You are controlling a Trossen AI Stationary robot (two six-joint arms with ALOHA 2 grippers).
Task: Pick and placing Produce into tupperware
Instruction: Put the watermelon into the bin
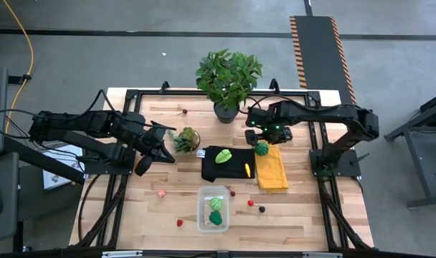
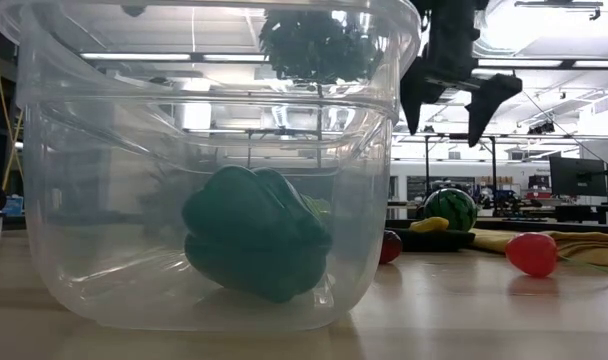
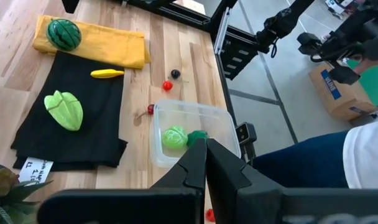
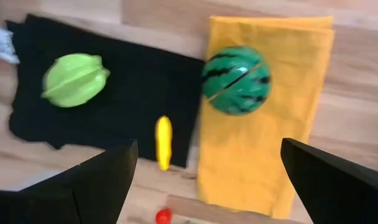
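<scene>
The clear tupperware stands near the table's front edge, with a dark green pepper and a lime-green piece inside. A striped watermelon rests on the folded yellow cloth. A lime-green fruit and a small yellow piece lie on the black cloth. Small red, pink and dark pieces lie on the wood. My right gripper hangs open above the cloths, near the watermelon. My left gripper is shut, held high at the table's left.
A large potted plant stands at the far edge. A small succulent sits left of the black cloth, with a white tag beside it. A person shows beyond the table's near edge.
</scene>
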